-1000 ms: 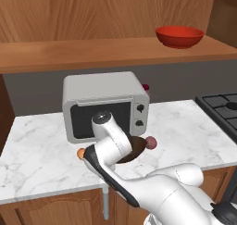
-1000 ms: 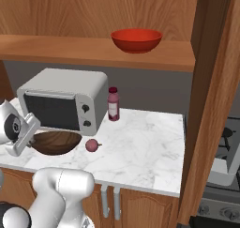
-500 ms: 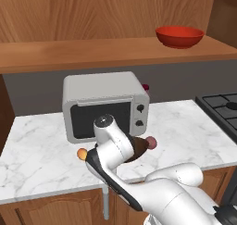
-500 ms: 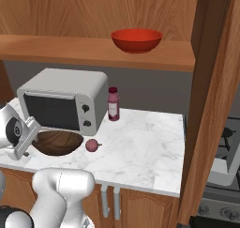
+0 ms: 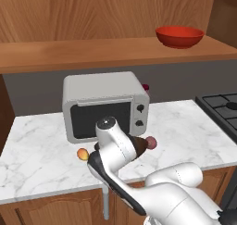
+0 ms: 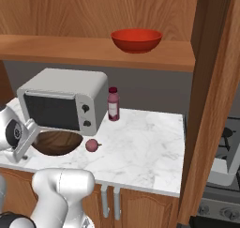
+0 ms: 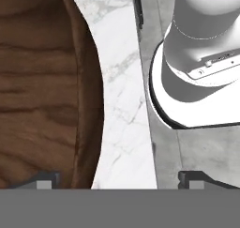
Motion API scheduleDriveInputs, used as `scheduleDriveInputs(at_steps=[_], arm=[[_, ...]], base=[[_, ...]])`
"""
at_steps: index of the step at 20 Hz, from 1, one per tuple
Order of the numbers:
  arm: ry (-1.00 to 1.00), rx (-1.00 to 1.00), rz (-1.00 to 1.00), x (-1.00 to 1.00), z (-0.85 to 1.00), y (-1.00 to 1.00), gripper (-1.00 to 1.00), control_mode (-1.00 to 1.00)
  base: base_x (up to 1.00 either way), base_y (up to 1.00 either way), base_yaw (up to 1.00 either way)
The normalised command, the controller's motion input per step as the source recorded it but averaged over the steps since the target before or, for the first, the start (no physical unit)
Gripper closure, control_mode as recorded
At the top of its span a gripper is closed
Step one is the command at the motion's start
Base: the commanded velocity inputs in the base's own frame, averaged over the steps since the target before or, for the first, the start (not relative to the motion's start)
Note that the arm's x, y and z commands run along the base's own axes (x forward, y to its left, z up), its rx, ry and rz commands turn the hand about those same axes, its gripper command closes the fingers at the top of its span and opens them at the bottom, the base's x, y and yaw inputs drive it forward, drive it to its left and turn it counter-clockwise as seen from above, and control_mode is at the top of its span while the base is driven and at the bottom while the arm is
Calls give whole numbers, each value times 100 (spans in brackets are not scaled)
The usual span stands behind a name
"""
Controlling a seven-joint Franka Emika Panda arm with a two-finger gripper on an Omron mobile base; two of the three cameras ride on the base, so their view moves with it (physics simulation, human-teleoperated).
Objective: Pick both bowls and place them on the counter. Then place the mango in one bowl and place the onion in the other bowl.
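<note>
The brown bowl (image 6: 57, 142) sits on the counter (image 6: 140, 142) before the microwave (image 6: 63, 99); its rim lies just inside one finger (image 7: 44, 179) of the gripper (image 7: 119, 179), whose fingers are spread wide and released. Onion (image 6: 92, 145) just beside the bowl, mango (image 5: 83, 154) opposite. Red bowl (image 6: 136, 40) on the shelf (image 6: 84, 49).

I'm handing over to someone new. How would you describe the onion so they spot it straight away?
Find the microwave on the counter. Just in front of its right corner, beside the wooden bowl, lies the onion: a small round purplish-red ball, unlike the orange-yellow mango or the upright bottle.
</note>
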Motion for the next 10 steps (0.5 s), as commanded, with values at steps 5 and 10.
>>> scheduleDriveInputs(at_steps=[5,10], arm=[[4,0,-10,-38,0,0,-100,-100],[12,0,-14,-30,0,0,-100,-100]], base=[[0,0,0],[0,0,0]])
